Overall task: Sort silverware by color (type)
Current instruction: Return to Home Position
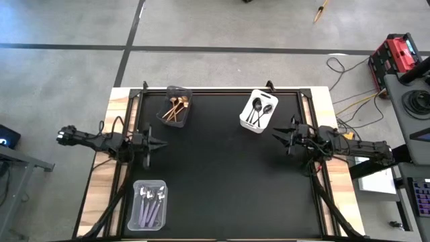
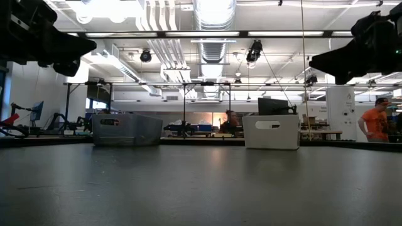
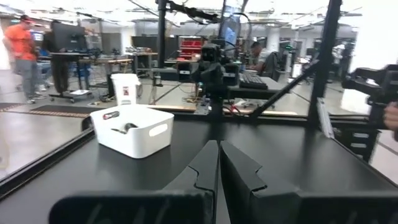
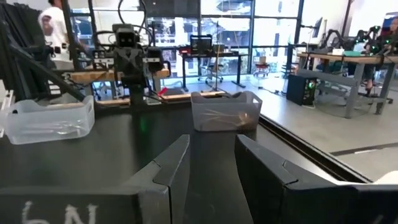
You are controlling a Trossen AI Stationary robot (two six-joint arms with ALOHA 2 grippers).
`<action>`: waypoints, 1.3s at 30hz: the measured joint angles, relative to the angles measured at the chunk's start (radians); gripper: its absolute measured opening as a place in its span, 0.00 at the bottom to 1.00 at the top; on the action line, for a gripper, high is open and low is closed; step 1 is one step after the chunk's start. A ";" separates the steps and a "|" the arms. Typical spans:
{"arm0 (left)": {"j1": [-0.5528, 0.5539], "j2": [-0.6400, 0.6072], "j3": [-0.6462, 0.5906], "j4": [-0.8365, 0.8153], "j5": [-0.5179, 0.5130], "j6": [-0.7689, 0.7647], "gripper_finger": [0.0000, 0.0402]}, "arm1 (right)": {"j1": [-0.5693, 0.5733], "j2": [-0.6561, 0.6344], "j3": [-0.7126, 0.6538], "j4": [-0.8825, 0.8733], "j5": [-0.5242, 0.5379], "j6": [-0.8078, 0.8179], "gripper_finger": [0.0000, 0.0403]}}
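Black mat carries gold spoons in the dark bin, black spoons in the white bin and lilac spoons in the clear bin, all light, stiff and slick, best pinched mid-handle I judge, while my left gripper is pressed together and my right gripper is spread, both empty.

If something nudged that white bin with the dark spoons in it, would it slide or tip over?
Probably slide, not tip: the white bin looks wider than tall and sits flat on the black tabletop. It seems thin plastic holding only a few dark spoons, so it is likely light. The loose spoons would probably shift.
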 joint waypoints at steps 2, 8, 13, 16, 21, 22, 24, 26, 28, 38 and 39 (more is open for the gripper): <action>0.000 0.002 0.000 -0.002 0.028 0.001 0.00 | 0.000 0.011 0.000 0.006 -0.009 -0.007 0.29; 0.002 0.001 0.000 -0.006 0.040 0.018 0.00 | 0.000 0.010 0.000 -0.003 -0.013 -0.026 0.29; 0.002 0.001 0.000 -0.004 0.034 0.018 0.00 | 0.000 0.011 0.000 -0.004 0.004 -0.010 0.29; 0.002 0.004 0.002 -0.005 -0.057 0.017 0.00 | 0.000 0.011 0.000 -0.004 0.006 -0.005 0.29; 0.002 0.012 0.003 -0.004 -0.126 -0.053 0.00 | 0.000 0.011 0.000 -0.005 0.009 -0.099 0.29; 0.002 0.013 0.003 -0.004 -0.126 -0.071 0.00 | 0.000 0.011 0.000 -0.005 0.009 -0.113 0.29; 0.001 0.017 0.003 -0.003 -0.126 -0.092 0.00 | 0.000 0.011 0.000 -0.005 0.009 -0.133 0.29; 0.001 0.018 0.003 -0.002 -0.126 -0.094 0.00 | 0.000 0.012 0.000 -0.004 0.009 -0.139 0.29; 0.001 0.018 0.003 -0.002 -0.126 -0.094 0.00 | 0.000 0.011 0.000 -0.003 0.009 -0.132 0.29; 0.001 0.018 0.003 -0.002 -0.126 -0.094 0.00 | 0.000 0.011 -0.001 -0.002 0.011 -0.124 0.29; 0.001 0.018 0.003 -0.002 -0.126 -0.094 0.00 | 0.000 0.011 -0.001 -0.002 0.011 -0.124 0.29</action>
